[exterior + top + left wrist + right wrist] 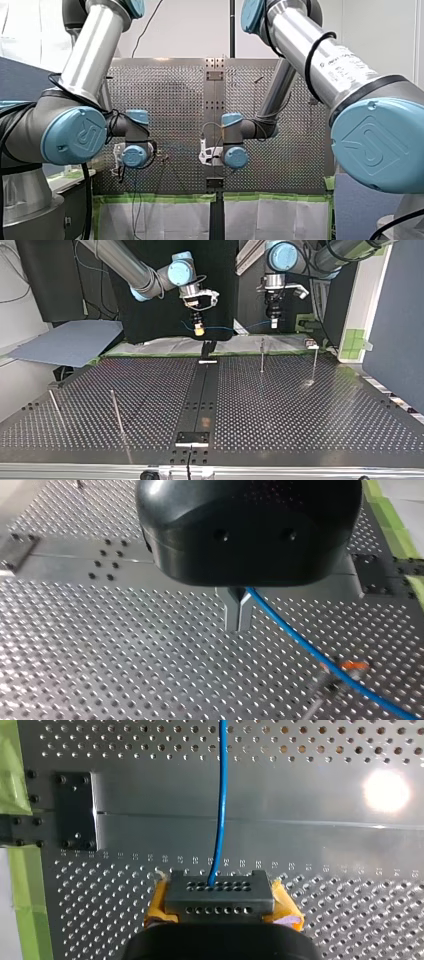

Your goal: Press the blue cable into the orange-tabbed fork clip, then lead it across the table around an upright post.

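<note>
Left end effector (238,615) and right end effector (218,890) both clamped tight on the thin blue cable (220,795) above the perforated metal desk (100,645) — lower it taut, square into the orange-tabbed fork clip (352,666) at left's four o'clock.

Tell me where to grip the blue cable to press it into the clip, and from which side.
Take the straight stretch of the blue cable just before the orange-tabbed clip, coming from above and closing across it. It runs taut from my left hand there, so both its flanks look free.
</note>
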`<control>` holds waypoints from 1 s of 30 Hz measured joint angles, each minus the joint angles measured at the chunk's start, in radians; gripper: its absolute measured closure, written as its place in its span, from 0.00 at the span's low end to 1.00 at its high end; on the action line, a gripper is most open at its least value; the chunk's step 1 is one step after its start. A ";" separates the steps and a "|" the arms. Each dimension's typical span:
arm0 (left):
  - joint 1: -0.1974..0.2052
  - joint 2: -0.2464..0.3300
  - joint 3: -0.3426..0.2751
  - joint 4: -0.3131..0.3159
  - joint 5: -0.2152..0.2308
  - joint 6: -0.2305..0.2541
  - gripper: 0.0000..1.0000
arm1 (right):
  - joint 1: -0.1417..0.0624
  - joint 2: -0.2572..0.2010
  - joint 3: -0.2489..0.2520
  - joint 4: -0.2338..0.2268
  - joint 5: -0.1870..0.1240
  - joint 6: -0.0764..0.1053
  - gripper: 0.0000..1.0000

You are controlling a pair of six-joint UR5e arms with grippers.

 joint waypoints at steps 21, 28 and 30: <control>0.174 -0.088 0.019 0.002 0.138 -0.057 1.00 | -0.027 0.086 -0.064 -0.079 -0.051 0.004 1.00; 0.206 -0.146 0.070 0.000 0.180 -0.068 1.00 | -0.035 0.150 -0.081 -0.097 -0.065 0.005 1.00; 0.203 -0.164 0.077 -0.004 0.192 -0.071 1.00 | -0.039 0.160 -0.088 -0.089 -0.067 0.004 1.00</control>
